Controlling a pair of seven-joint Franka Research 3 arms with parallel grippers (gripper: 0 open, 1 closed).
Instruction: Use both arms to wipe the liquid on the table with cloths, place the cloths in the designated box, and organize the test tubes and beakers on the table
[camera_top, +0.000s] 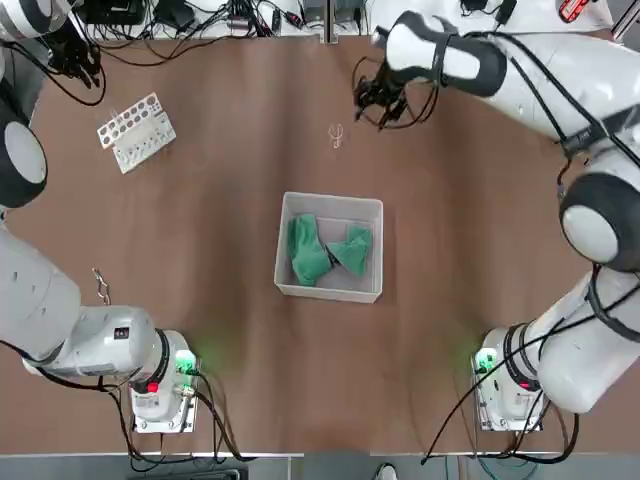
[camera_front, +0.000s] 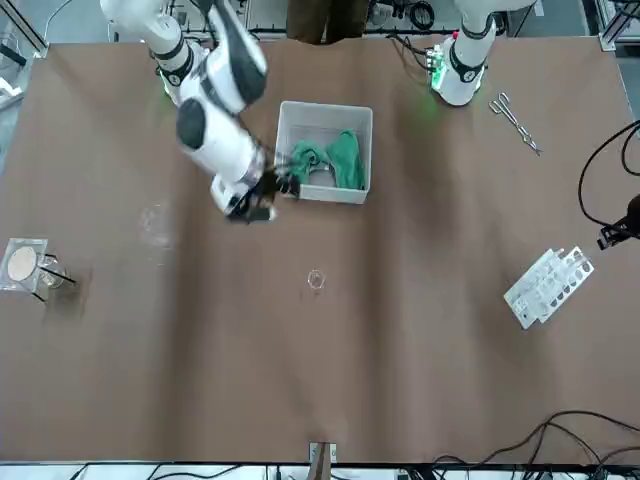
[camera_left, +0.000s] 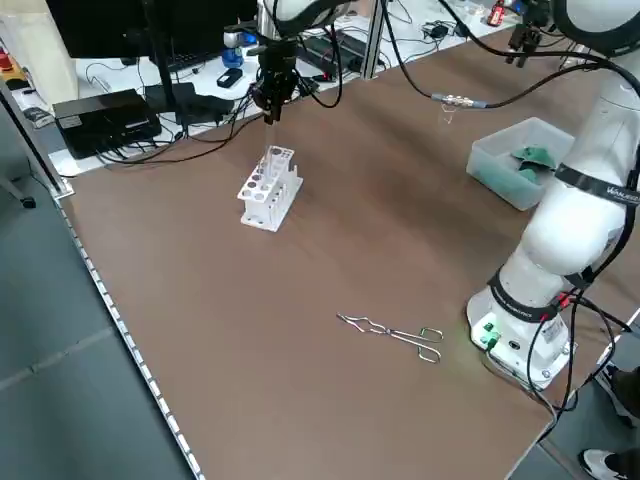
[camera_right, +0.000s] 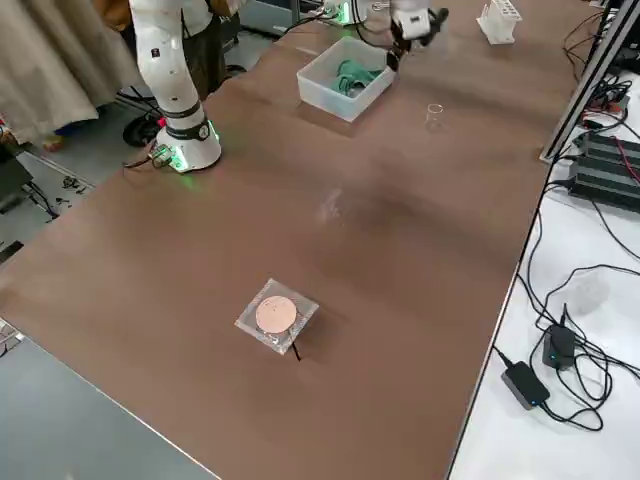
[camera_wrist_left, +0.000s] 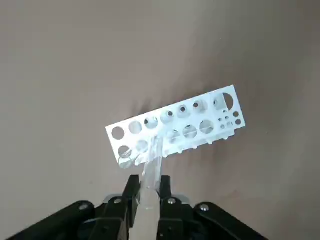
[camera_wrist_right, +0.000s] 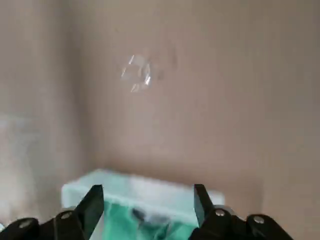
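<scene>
Two green cloths (camera_top: 328, 250) are lying inside the white box (camera_top: 331, 291) at mid-desk (camera_top: 450, 200). The right gripper (camera_wrist_right: 147, 210) is hovering by the box's far wall, jaws spread wide and holding nothing. The left gripper (camera_wrist_left: 147, 195) is hanging over the white rack (camera_wrist_left: 175, 127), jaws clamping a test tube (camera_wrist_left: 150, 172)

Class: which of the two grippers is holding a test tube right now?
The left gripper: a clear test tube sits between its fingers above the white rack. The right gripper is open and empty.
</scene>
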